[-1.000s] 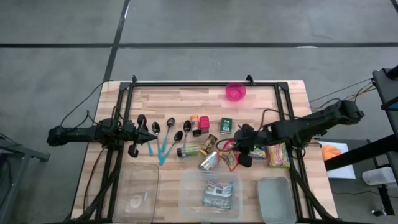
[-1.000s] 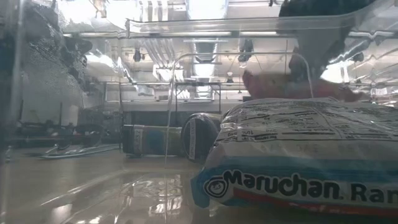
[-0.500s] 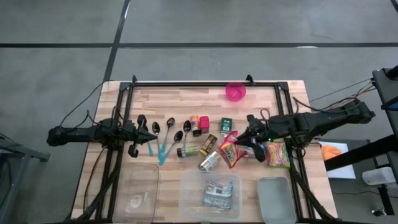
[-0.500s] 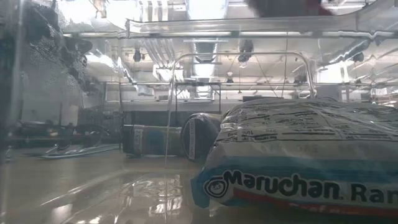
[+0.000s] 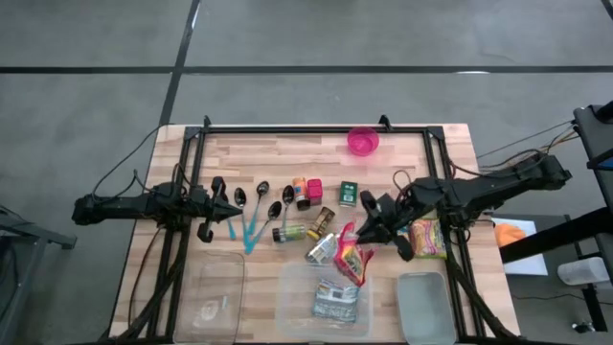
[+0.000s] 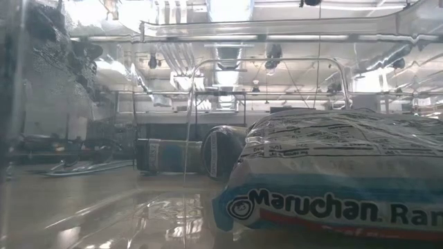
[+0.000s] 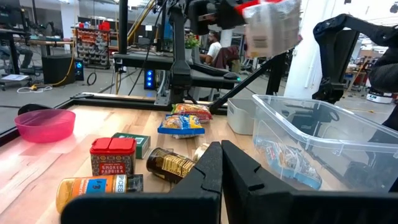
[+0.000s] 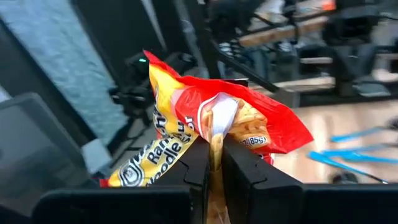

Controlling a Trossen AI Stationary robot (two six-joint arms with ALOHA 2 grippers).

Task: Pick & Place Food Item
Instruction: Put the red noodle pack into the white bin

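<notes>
While it hangs above the clear bin (image 5: 287, 287), the right end effector (image 5: 369, 235) (fingers together) pinches the ramen packet (image 5: 351, 259).

Count across counter (image 5: 287, 149):
- Metal spoons (image 5: 262, 190): four, in row.
- Teal utensils (image 5: 251, 230): about three; exact count unclear.
- Spice jars and tins (image 5: 314, 191): about six.
- Pink bowl (image 5: 362, 142): one.
- Ramen packets: four – one in middle bin (image 5: 337, 299), one red-yellow raised in right hand (image 5: 351, 257), two lying flat (image 5: 428, 239).
- Clear bins (image 5: 213, 297): two.
- Grey tray (image 5: 427, 307): one.
</notes>
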